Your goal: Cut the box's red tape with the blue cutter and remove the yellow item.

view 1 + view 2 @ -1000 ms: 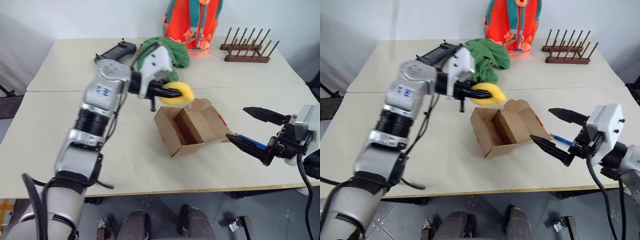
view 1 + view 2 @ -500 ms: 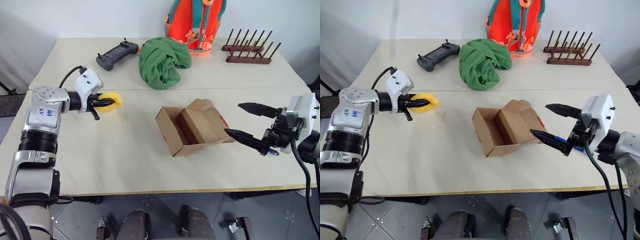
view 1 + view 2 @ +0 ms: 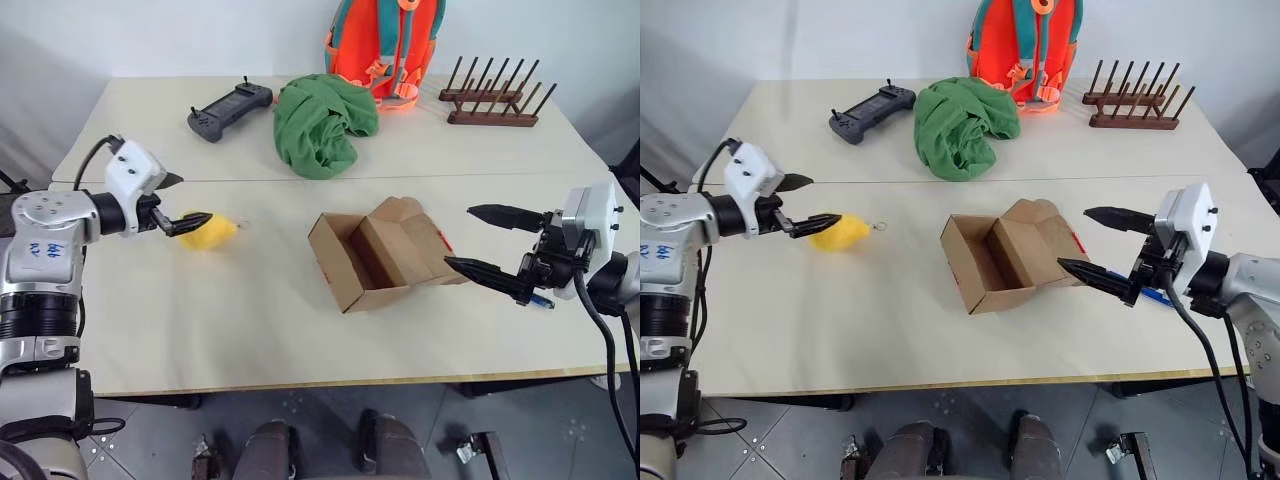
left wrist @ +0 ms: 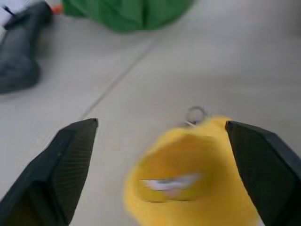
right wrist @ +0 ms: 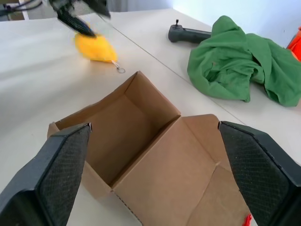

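Observation:
The yellow item (image 3: 840,233) lies on the table left of the box, with a small key ring on its side. My left gripper (image 3: 805,203) is open just to its left, one fingertip at the item's edge; in the left wrist view the yellow item (image 4: 188,174) sits between the spread fingers (image 4: 70,165). The box (image 3: 375,255) stands open and empty at mid-table, a bit of red tape (image 3: 445,243) on its right flap. My right gripper (image 3: 480,242) is open beside that flap, holding nothing. The blue cutter (image 3: 1155,296) lies on the table under the right gripper.
A green cloth (image 3: 320,120) and a dark grey controller (image 3: 228,108) lie at the back of the table. An orange backpack (image 3: 385,45) and a wooden peg rack (image 3: 492,100) stand at the back right. A seam (image 3: 480,177) runs across the table.
My left gripper carried the yellow item from above the box to the left, lowered it and opened; the item now lies on the table. The right gripper has hardly moved.

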